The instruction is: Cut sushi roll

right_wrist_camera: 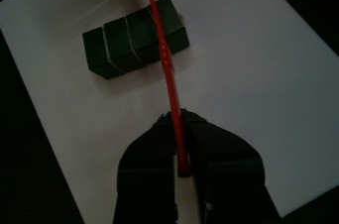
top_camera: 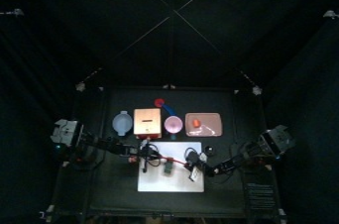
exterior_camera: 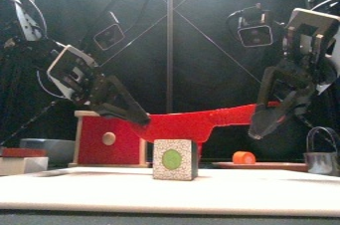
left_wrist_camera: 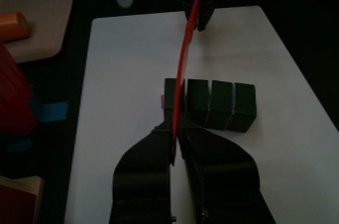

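A: Two arms in, both angled down toward the white board (top_camera: 172, 167) on the counter (top_camera: 119, 183).

B: Fingers?

A: Left fingers (left_wrist_camera: 177, 141) clamped on the red knife (exterior_camera: 200, 124); right fingers (right_wrist_camera: 176, 134) pinch its other end, blade level between them.

B: Sushi roll?

A: Sushi roll (left_wrist_camera: 209, 104) lies mid-board, dark, showing cut lines, under the blade.

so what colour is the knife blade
Red; the knife blade shows best in the front view, held above the sushi roll.
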You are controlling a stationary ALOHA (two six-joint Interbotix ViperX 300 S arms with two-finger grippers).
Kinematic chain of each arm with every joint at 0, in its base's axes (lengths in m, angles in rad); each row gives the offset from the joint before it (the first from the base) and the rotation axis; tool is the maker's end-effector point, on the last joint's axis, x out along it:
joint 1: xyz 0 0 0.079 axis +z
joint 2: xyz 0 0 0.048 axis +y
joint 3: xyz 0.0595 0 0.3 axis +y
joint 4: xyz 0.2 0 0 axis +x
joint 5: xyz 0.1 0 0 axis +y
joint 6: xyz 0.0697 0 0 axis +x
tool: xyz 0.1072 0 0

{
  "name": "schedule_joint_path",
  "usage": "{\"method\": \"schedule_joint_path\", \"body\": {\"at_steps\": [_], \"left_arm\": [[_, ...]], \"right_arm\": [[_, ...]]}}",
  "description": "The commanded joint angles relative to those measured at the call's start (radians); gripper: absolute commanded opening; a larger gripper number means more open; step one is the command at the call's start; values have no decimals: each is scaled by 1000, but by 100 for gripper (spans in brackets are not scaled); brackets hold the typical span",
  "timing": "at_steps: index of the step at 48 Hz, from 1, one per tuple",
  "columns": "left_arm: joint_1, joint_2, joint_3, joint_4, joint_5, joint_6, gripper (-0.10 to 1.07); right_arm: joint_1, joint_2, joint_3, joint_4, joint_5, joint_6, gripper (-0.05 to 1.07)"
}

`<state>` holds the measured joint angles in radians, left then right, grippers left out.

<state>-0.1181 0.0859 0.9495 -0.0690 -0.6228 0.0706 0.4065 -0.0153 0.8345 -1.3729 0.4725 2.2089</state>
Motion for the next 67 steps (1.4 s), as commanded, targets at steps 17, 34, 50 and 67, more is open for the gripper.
{"method": "schedule_joint_path", "body": {"at_steps": [17, 34, 50, 67], "left_arm": [[-49, -17, -29, -20, 35, -3, 42], [-64, -18, -29, -20, 46, -2, 42], [-71, 2, -35, -58, 92, 0, 42], [-97, -52, -51, -60, 189, -2, 42]], "right_arm": [[-14, -3, -17, 6, 6, 6, 17], [-18, -3, -14, 6, 6, 6, 16], [-32, -12, -5, 9, 11, 5, 16], [-40, -44, -12, -2, 11, 5, 16]]}}
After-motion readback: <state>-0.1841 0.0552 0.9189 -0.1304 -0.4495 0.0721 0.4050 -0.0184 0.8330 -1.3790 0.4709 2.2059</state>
